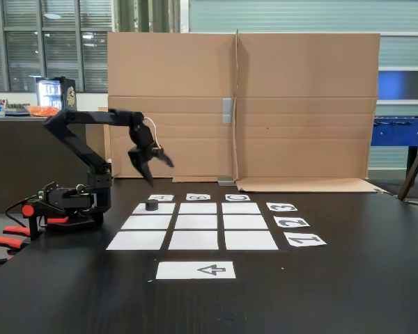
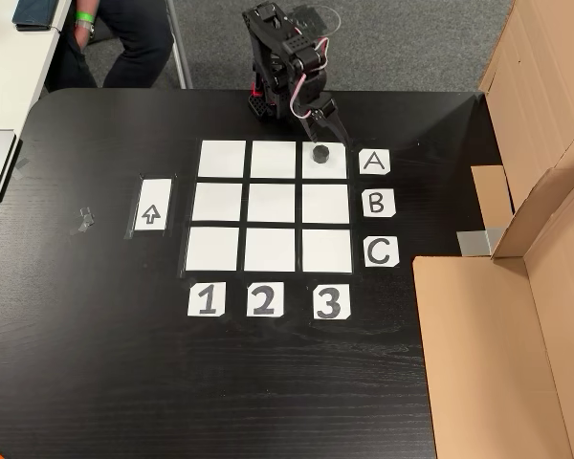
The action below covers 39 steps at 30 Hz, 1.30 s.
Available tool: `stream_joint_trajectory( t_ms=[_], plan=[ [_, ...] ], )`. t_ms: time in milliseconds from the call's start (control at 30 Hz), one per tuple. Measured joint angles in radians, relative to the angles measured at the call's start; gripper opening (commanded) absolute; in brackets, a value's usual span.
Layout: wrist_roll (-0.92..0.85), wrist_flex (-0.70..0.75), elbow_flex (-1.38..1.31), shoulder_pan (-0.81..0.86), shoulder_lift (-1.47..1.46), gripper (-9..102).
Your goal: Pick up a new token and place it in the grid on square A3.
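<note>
Pincer [image 1: 153, 167] raised above the black table [image 1: 348, 292], fingers apart, nothing between them; in the other view [image 2: 320, 122] seen just above the grid's [image 2: 273, 206] top right corner. Black token [image 2: 320, 152] lying flat on square A3 [image 2: 331, 168], the cell beside label A [image 2: 374, 162] and in line with label 3 [image 2: 330, 302]. Not touched by the fingers. Cardboard wall [image 1: 299, 111] standing behind the grid in the fixed view.
</note>
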Motion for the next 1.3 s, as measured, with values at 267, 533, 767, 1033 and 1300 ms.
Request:
stream_joint_trajectory(
  t_ms=[267,533,767,1033,1300],
  plan=[
    [0.169,0.060,-0.304,0.192,0.002,44],
    [0.304,0.150,-0.529,0.290,0.075,43],
    [0.367,0.213,-0.552,0.403,0.295,42],
    [0.385,0.272,-0.482,0.557,0.606,42],
    [0.393,0.295,-0.422,0.672,0.904,42]
  ],
)
